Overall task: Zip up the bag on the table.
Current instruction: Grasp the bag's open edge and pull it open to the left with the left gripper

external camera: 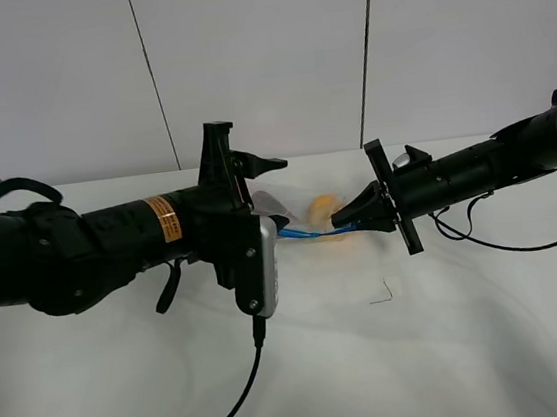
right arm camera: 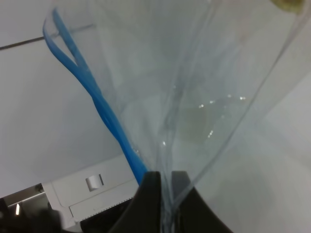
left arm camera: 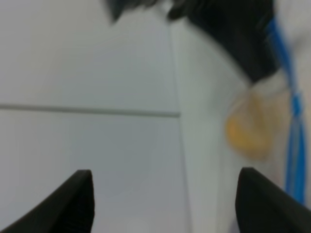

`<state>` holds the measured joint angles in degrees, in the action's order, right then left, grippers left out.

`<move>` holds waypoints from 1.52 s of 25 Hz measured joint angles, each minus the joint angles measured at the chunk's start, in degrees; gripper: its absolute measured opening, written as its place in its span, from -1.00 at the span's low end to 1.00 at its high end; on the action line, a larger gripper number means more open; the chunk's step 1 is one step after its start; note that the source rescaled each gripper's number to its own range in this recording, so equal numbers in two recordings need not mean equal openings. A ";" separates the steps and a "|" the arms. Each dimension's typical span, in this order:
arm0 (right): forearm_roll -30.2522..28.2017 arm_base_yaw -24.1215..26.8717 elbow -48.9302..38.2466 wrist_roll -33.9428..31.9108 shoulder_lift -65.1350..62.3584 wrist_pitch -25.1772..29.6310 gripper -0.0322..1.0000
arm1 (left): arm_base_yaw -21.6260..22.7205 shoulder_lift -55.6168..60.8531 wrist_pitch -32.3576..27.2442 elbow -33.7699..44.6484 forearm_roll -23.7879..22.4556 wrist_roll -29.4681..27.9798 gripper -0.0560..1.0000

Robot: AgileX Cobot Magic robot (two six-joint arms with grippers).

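The right hand [right arm camera: 165, 177] is pinched shut on the corner of the bag [right arm camera: 204, 92], its tips meeting just beside the blue zip strip [right arm camera: 99, 109]. From there the strip runs toward the left hand [external camera: 277, 195], whose fingers [left arm camera: 77, 204] stand wide apart with nothing between them. At the strip's far end the two tracks part into a loop (so that stretch looks unsealed).

I'd judge the best way is for the right hand to anchor the strip taut while the left closes flat over both tracks and runs along them.

The bag hangs between the hands over the middle of the table [external camera: 446, 350]; whether its belly touches I cannot tell. Orange produce [external camera: 324, 208] shows through. A black cable [external camera: 235, 400] trails over the near table, well apart from the work.
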<state>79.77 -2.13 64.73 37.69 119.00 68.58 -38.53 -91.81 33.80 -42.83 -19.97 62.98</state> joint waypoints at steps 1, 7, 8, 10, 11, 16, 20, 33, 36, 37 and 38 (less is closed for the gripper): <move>0.00 0.00 0.00 0.00 0.00 0.00 -0.94 | -0.35 -1.40 1.68 0.00 0.00 -0.70 0.84; 0.00 0.00 0.00 0.00 0.00 0.00 -0.94 | -0.72 -8.29 7.99 0.00 0.00 -5.15 0.84; 0.00 0.00 0.00 0.00 0.00 0.00 -0.94 | -0.72 -9.05 8.60 0.00 -0.04 -6.26 0.84; -0.05 0.00 0.00 0.00 0.00 0.00 -0.94 | -0.72 -10.14 10.30 0.00 -0.37 -8.37 0.84; -0.05 0.00 0.00 0.00 0.00 0.00 -0.94 | -0.72 -10.69 11.67 0.00 -0.56 -9.65 0.84; -0.05 0.00 0.00 0.00 0.00 0.00 -0.94 | -0.72 -13.75 16.42 -0.79 -0.87 -11.95 0.84; -0.09 0.00 0.00 0.00 0.00 0.00 -0.94 | -0.72 -16.51 16.89 -1.65 -0.87 -12.00 0.84; -0.22 0.00 0.00 0.00 0.00 0.00 -0.94 | -0.72 -20.76 18.18 -4.34 -0.88 -13.90 0.70; -0.22 0.00 0.00 0.00 0.00 0.00 -0.94 | -0.72 -20.86 18.18 -4.34 -0.88 -13.90 0.28; -0.22 0.00 0.00 0.00 0.00 0.00 -0.94 | -0.72 -20.86 18.18 -4.34 -0.88 -13.90 0.19; -0.22 0.00 0.00 0.00 0.00 0.00 -0.94 | -0.72 -20.86 18.18 -4.34 -0.88 -13.90 0.10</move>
<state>79.55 -2.13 64.73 37.69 119.00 68.58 -39.25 -112.67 51.98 -47.17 -20.85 49.08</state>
